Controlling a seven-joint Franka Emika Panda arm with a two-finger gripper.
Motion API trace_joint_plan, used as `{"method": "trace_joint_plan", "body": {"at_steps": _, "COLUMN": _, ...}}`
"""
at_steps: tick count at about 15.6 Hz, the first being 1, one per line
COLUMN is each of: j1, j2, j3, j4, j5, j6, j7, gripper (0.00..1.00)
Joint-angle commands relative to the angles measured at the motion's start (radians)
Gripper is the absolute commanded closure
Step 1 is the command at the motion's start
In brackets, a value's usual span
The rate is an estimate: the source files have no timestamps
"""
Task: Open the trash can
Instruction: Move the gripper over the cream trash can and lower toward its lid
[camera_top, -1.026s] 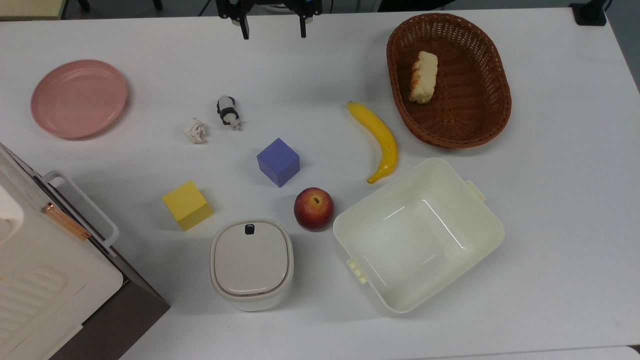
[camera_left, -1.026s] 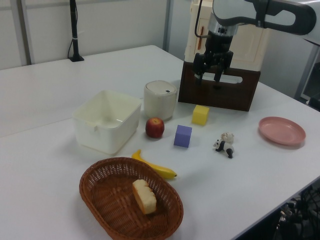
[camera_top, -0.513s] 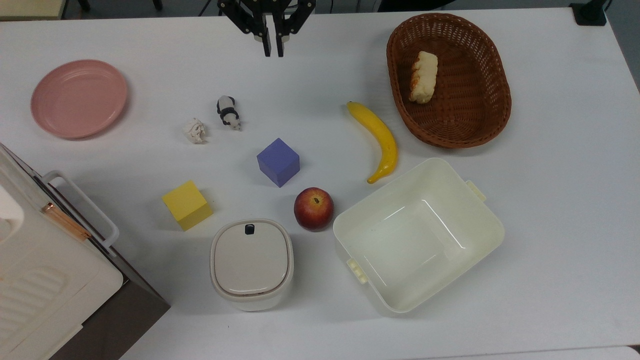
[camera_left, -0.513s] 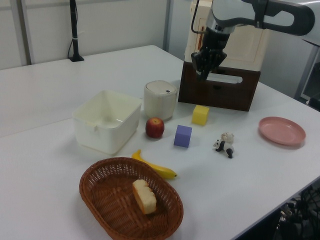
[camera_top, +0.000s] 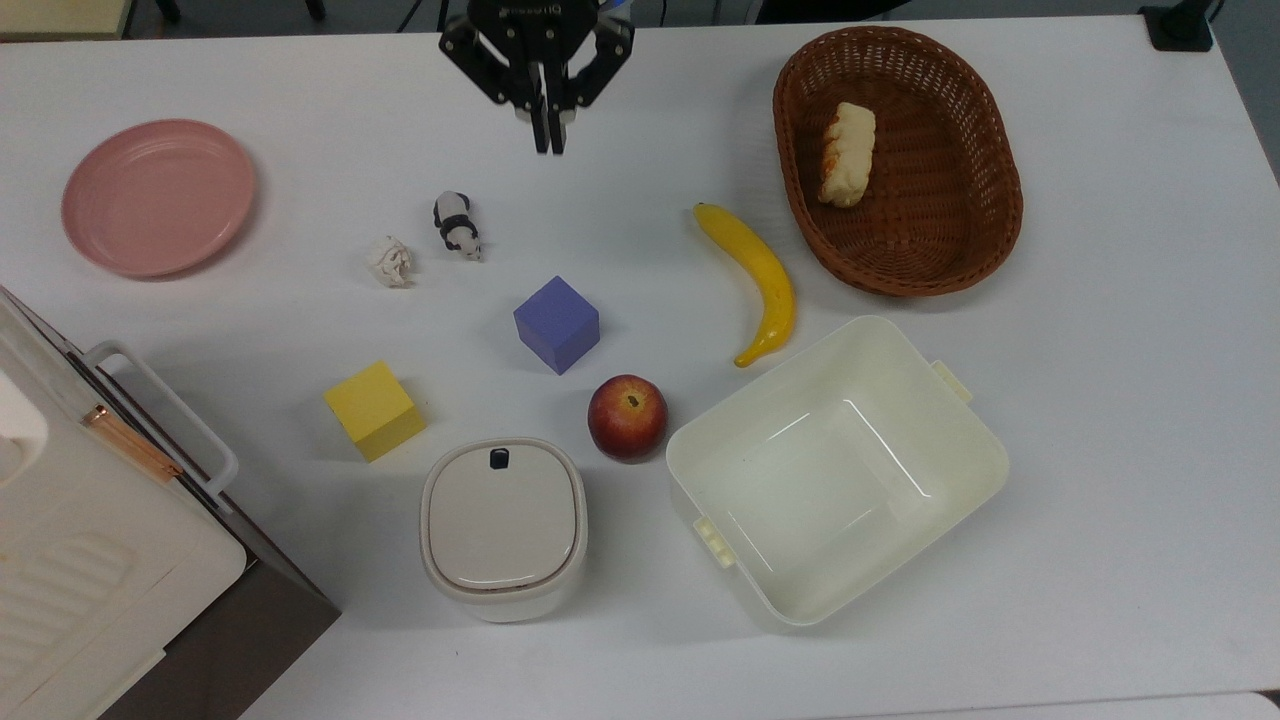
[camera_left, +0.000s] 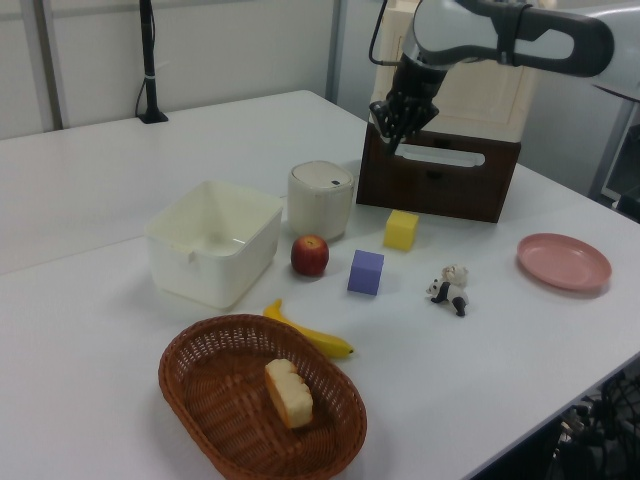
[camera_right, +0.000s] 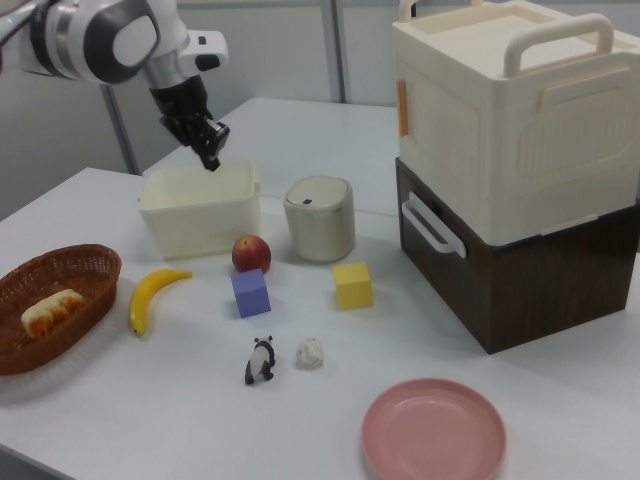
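Observation:
The trash can (camera_top: 503, 528) stands near the top view's lower edge, an off-white rounded-square bin with its beige-grey lid down flat. A small dark button (camera_top: 499, 458) sits at the lid's edge facing the table's middle. The trash can (camera_left: 321, 198) stands beside the cream tub in the left view, and the trash can (camera_right: 320, 218) is next to the apple in the right view. My gripper (camera_top: 549, 145) hangs high over the top view's upper part, far from the bin, shut with nothing between its fingers. My gripper (camera_left: 393, 145) (camera_right: 212, 162) points downward.
Between gripper and bin lie a panda toy (camera_top: 457, 225), crumpled paper (camera_top: 390, 261), purple cube (camera_top: 557, 324), yellow cube (camera_top: 374, 410) and apple (camera_top: 627, 417). A banana (camera_top: 758, 278), cream tub (camera_top: 930, 420), wicker basket (camera_top: 960, 200) with bread, pink plate (camera_top: 158, 196) and big white box (camera_top: 90, 540) surround them.
The fingers, wide apart one second ago, have come together. The gripper has moved further over the table, down the top view, towards the objects.

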Motion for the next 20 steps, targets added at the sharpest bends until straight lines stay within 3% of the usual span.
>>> {"method": "trace_joint_plan", "body": {"at_steps": 1, "j1": 0.002, "j2": 0.114, "j3": -0.007, "j4": 0.056, "j5": 0.012, "j6": 0.136, "j7": 0.077, "gripper": 0.91}}
{"method": "trace_joint_plan", "body": {"at_steps": 5, "j1": -0.018, "j2": 0.273, "j3": -0.016, "j4": 0.191, "j5": 0.005, "j6": 0.254, "j7": 0.074, "gripper": 0.95}}
{"method": "trace_joint_plan", "body": {"at_steps": 12, "j1": -0.017, "j2": 0.371, "j3": -0.042, "j4": 0.228, "j5": -0.059, "j6": 0.412, "j7": 0.091, "gripper": 0.96}}
{"method": "trace_joint_plan", "body": {"at_steps": 15, "j1": -0.016, "j2": 0.416, "j3": -0.044, "j4": 0.248, "j5": -0.143, "j6": 0.44, "j7": 0.092, "gripper": 0.96}}
{"method": "trace_joint_plan", "body": {"at_steps": 20, "j1": -0.001, "j2": 0.451, "j3": -0.047, "j4": 0.25, "j5": -0.185, "j6": 0.449, "j7": 0.092, "gripper": 0.96}}
